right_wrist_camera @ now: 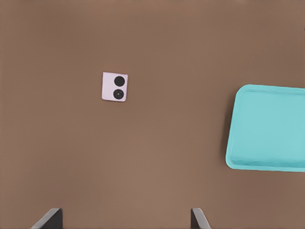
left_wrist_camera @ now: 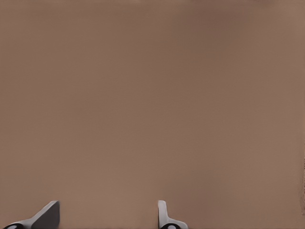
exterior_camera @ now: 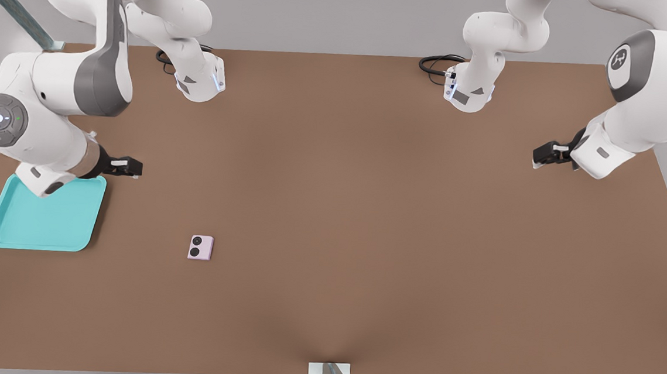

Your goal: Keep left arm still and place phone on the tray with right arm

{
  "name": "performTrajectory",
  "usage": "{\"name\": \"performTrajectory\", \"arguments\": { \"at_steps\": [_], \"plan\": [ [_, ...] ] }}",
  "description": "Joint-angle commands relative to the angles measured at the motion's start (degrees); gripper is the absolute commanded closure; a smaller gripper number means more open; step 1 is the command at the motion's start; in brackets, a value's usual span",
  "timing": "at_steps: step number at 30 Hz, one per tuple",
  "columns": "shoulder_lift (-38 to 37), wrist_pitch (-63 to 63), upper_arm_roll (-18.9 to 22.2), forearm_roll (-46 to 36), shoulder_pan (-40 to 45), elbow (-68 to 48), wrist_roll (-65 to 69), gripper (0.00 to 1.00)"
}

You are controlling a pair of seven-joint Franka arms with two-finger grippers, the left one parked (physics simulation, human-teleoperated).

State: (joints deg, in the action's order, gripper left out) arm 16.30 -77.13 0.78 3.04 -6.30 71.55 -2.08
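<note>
The pale pink-lilac phone [exterior_camera: 200, 247] lies flat on the brown table, its two black lenses facing up; the right wrist view also shows the phone [right_wrist_camera: 115, 87]. To the front view's left of it sits the turquoise tray [exterior_camera: 43, 219], which holds nothing, and part of the tray [right_wrist_camera: 269, 129] shows in the right wrist view. My gripper [exterior_camera: 135, 168] hovers above the table just behind the tray's far right corner, up and to the left of the phone in the front view. In the right wrist view the gripper [right_wrist_camera: 125, 211] is open, its fingers wide apart and holding nothing.
The working arm's wrist and hand overhang the tray's far edge. The parked arm's gripper [exterior_camera: 547, 154] hangs at the front view's right. Both arm bases and black cables [exterior_camera: 436, 62] stand along the back edge. A white bracket [exterior_camera: 329, 370] sits at the front edge.
</note>
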Motion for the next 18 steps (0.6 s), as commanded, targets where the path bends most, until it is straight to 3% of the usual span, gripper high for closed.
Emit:
{"name": "performTrajectory", "arguments": {
  "at_steps": [1,10,18],
  "plan": [
    [0.05,-7.25,-0.43,0.12,0.41,-0.10,-5.91,0.00],
    [22.36,-30.27,-1.13,-3.84,-3.63,0.69,-11.97,0.00],
    [26.86,-39.68,-2.97,-6.12,-1.87,8.25,-15.58,0.00]
  ]
}}
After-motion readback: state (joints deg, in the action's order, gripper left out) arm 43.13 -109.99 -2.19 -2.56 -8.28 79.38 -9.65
